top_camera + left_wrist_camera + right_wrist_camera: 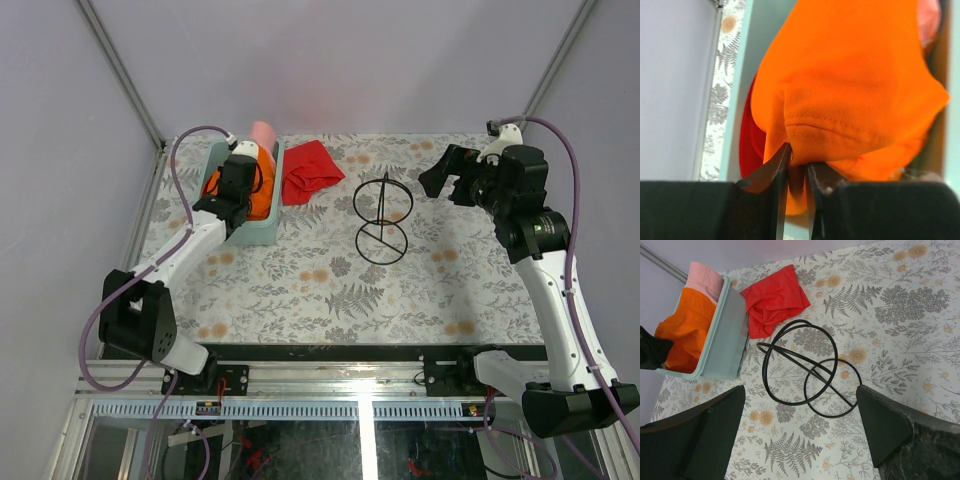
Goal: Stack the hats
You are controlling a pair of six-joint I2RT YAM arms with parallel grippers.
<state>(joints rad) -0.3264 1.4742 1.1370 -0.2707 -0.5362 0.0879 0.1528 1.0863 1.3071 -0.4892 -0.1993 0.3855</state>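
Note:
My left gripper (243, 192) reaches into a teal bin (262, 235) and is shut on a fold of the orange hat (262, 195). In the left wrist view the jaws (797, 161) pinch its stitched edge (840, 90). Red fabric (747, 145) lies under it, perhaps the red hat. The pink hat (263, 132) sticks up at the bin's far end and also shows in the right wrist view (705, 277). No blue hat is in view. My right gripper (445, 175) is open and empty, held above the table's right side (800, 390).
A black wire stand (382, 215) is mid-table, also in the right wrist view (805, 365). A crumpled red cloth (310, 170) lies between the bin and the stand. Walls close off the left, back and right.

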